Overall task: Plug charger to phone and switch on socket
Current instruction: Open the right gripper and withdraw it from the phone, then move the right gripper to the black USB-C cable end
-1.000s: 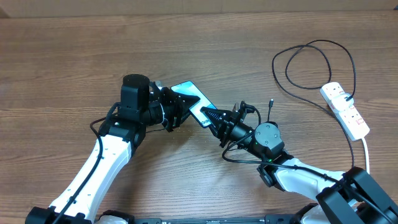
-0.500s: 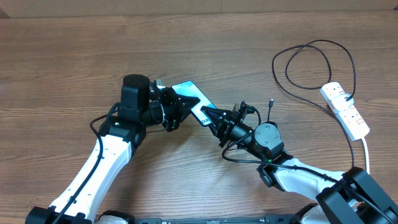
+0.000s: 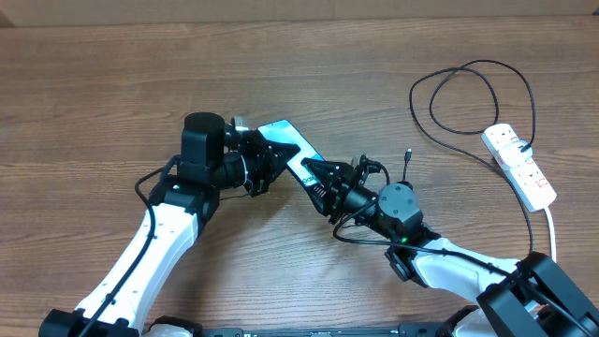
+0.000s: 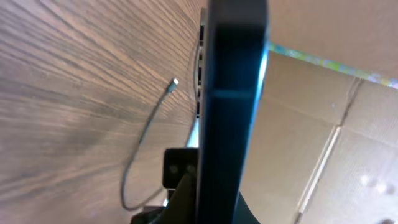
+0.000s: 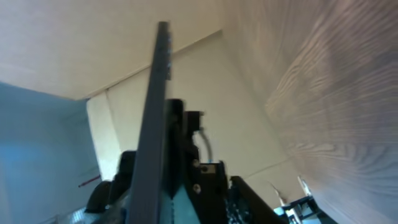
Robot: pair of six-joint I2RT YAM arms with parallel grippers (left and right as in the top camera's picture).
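Observation:
The phone (image 3: 284, 142) is held up off the table at mid-table, tilted, by my left gripper (image 3: 266, 161), which is shut on its upper part. In the left wrist view the phone (image 4: 231, 93) shows edge-on between the fingers. My right gripper (image 3: 312, 176) is open, with a jaw on either side of the phone's lower end; its view shows the phone (image 5: 155, 124) edge-on with gaps to both fingers. The charger (image 3: 468, 67) loops on the table at the right, and its free end (image 3: 409, 153) lies by my right arm. It also shows in the left wrist view (image 4: 175, 82). The socket (image 3: 519, 165) lies at the far right.
The socket's thick white cord (image 3: 551, 225) runs toward the front right edge. Cardboard walls (image 4: 323, 130) stand behind the table. My two arms nearly meet at mid-table.
My right gripper has opened at the phone's lower end. The left gripper and the phone have hardly moved.

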